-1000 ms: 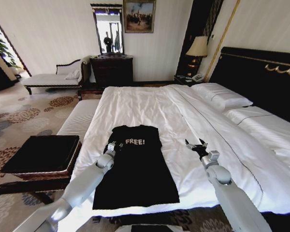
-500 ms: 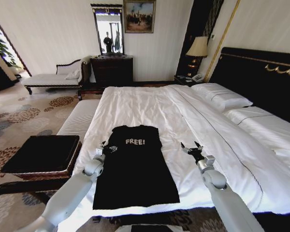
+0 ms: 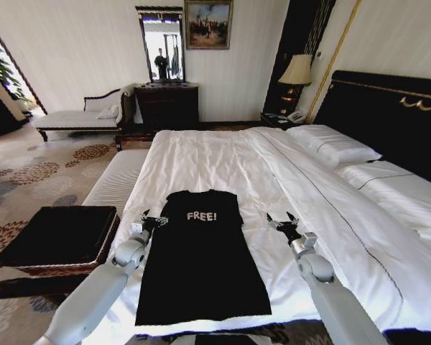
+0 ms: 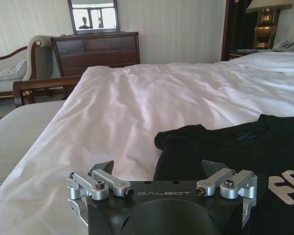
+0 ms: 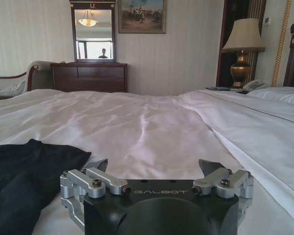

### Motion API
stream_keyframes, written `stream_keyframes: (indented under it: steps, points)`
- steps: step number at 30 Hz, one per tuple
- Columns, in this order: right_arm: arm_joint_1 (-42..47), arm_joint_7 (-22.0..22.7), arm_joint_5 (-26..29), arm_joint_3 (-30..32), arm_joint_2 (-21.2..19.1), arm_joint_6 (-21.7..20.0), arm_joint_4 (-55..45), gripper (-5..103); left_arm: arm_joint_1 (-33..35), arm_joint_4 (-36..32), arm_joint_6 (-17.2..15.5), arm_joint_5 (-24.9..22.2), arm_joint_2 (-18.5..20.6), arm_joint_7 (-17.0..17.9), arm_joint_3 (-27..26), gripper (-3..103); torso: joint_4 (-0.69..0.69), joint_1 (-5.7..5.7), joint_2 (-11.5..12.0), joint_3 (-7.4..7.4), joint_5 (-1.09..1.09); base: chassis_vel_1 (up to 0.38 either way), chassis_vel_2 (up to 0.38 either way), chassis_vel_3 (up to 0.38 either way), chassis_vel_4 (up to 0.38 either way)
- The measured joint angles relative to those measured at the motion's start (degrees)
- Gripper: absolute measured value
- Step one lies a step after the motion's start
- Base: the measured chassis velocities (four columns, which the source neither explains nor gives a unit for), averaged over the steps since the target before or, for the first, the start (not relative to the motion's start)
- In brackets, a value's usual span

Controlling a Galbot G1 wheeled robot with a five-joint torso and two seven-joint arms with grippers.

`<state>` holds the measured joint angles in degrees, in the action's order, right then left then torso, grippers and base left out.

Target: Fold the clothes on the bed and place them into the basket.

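The bed (image 3: pixel 223 158) is taking up most of the head view, its white duvet running from the near edge away to the pillows (image 3: pixel 334 147) and black headboard (image 3: pixel 395 108) on the right. To its left, a white bench (image 3: pixel 118 180) is lying alongside, and on the bench's near end the basket (image 3: pixel 57 237) is sitting, well apart from the shirt (image 3: pixel 201 259).

The shirt is lying flat near the bed's near edge, its long axis running away from the robot: collar and "FREE!" lettering at the far end, hem at the near end. The duvet around it is lying bare, with nothing between it and either arm.

The left gripper (image 3: pixel 149 221) is hovering just beside the shirt's left sleeve, jaws apart; in its wrist view the gripper (image 4: pixel 161 180) is sitting over the sleeve edge (image 4: pixel 186 139). The right gripper (image 3: pixel 282 223) is hanging over bare duvet to the shirt's right, near but apart from it, jaws also spread wide.
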<state>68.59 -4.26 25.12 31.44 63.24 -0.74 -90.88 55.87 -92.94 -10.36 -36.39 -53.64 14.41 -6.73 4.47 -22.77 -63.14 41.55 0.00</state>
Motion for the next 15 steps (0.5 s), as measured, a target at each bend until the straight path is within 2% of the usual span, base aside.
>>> stream_keyframes:
  steps: [3, 6, 11, 12, 13, 15]
  points:
    - [-1.4, 0.0, 0.8, -1.3, -1.0, -0.5, 1.0, 100, 0.0, 0.3, -0.2, -1.0, -0.1, 0.1, 0.0, 100, 0.00, 0.05, 0.0, -0.01, 0.00, 0.000, 0.000, 0.000, 0.000]
    - [-2.9, 0.2, 4.0, -2.3, -2.2, -2.3, 1.5, 100, 0.0, 0.2, -0.4, -2.2, -0.2, 0.3, 0.2, 100, -0.02, 0.11, 0.0, -0.03, 0.01, 0.000, 0.000, 0.000, 0.000]
    - [-9.1, 1.1, 16.2, -5.8, -5.1, -8.8, 4.8, 100, -0.1, 0.3, -0.5, -3.4, -0.2, 0.3, 0.6, 100, 0.02, 0.11, 0.0, -0.03, 0.00, 0.000, 0.000, 0.000, 0.000]
    - [-10.4, 1.2, 18.5, -6.7, -5.4, -10.0, 5.6, 100, 0.0, 0.3, -0.5, -3.6, -0.2, 0.3, 0.5, 100, -0.01, 0.10, 0.0, -0.02, -0.01, 0.000, 0.000, 0.000, 0.000]
    - [-10.4, 1.2, 18.5, -6.7, -5.4, -10.0, 5.6, 100, 0.0, 0.3, -0.5, -3.6, -0.2, 0.3, 0.5, 100, -0.01, 0.10, 0.0, -0.02, -0.01, 0.000, 0.000, 0.000, 0.000]
    - [-14.0, 1.3, 24.3, -8.9, -5.8, -13.0, 8.3, 100, 0.0, 0.3, -0.5, -4.7, -0.4, 0.2, 0.3, 100, -0.03, 0.07, 0.0, -0.01, 0.01, 0.000, 0.000, 0.000, 0.000]
